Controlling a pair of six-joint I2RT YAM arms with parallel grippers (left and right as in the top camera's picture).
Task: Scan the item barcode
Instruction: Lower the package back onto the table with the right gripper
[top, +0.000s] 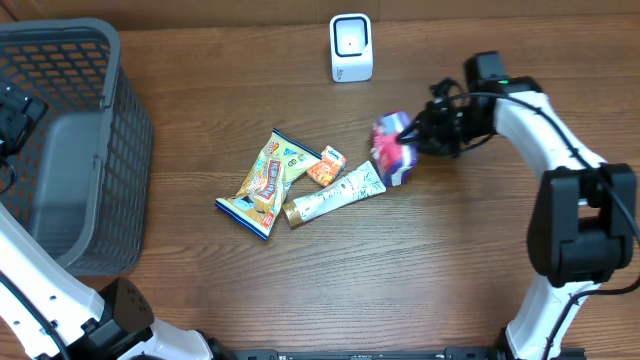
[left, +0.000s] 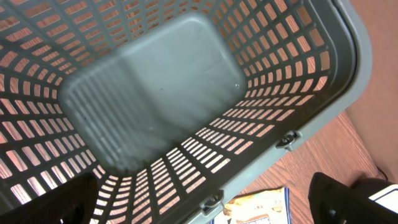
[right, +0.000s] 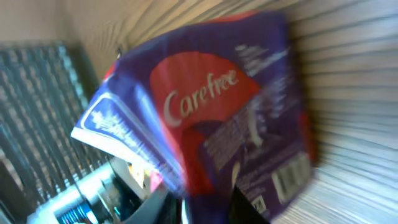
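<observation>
Turning the Carefree pack (top: 392, 150) so its barcode (right: 289, 180) faces the scanner (top: 351, 47) looks like the step in hand. The pack sits at the tip of the right tool (top: 412, 135), near the scanner's front and slightly to its right. That tool is opening, not clamped on the pack. A firm hold on one edge, with the printed bars left uncovered, would serve best.

Bare counter (top: 440, 250) lies between pack and scanner. The tube (top: 335, 195) and snack bag (top: 265, 180) crowd the scanner's front-left. Far left of the scanner, the left tool (left: 205, 196) hangs with fingers wide apart over the basket (top: 95, 190).
</observation>
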